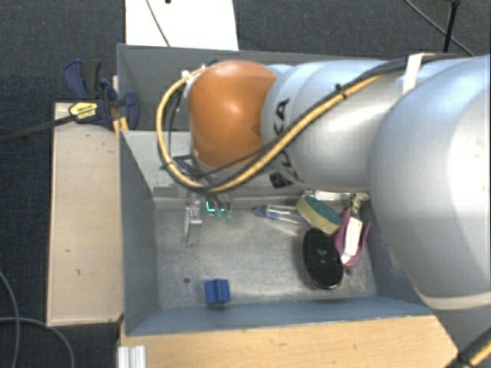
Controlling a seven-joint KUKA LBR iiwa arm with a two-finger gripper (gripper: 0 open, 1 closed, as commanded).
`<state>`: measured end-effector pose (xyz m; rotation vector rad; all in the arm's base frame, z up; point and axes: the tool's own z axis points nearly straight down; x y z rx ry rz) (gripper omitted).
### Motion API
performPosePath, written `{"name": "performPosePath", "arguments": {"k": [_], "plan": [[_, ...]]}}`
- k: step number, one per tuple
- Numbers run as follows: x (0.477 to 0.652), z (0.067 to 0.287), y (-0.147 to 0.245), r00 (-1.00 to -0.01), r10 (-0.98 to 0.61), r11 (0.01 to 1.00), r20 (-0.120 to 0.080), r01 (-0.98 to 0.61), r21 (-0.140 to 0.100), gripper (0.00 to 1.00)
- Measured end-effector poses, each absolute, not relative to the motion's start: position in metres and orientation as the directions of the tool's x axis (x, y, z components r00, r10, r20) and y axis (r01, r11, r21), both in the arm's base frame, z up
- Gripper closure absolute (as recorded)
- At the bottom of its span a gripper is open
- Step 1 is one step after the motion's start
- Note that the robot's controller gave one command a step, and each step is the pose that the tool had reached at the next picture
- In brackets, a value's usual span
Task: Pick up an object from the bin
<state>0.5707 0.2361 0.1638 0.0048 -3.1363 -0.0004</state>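
My gripper point(192, 228) hangs below the orange wrist cover at the back left of the bin, just above the bare floor by the back wall. A small blue block point(217, 291) lies near the front wall, well in front of the gripper. To the gripper's right, along the back wall, lies a clear pen-like tube point(276, 213) with a blue end. Nothing shows in the gripper.
At the right of the bin lie a black round disc point(322, 259), a purple and white piece point(351, 240) leaning over it, and a green and cream pad point(318, 211). The large arm covers the bin's back and right.
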Motion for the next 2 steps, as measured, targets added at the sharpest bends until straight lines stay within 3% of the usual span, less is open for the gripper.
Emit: {"name": "performPosePath", "arguments": {"k": [1,2], "plan": [[0.507,0.066,0.228,-0.995,-0.104,0.995,0.009,-0.104,-0.002,0.00],[0.480,0.077,0.149,-0.888,-0.460,0.888,-0.011,-0.460,-0.003,0.00]]}}
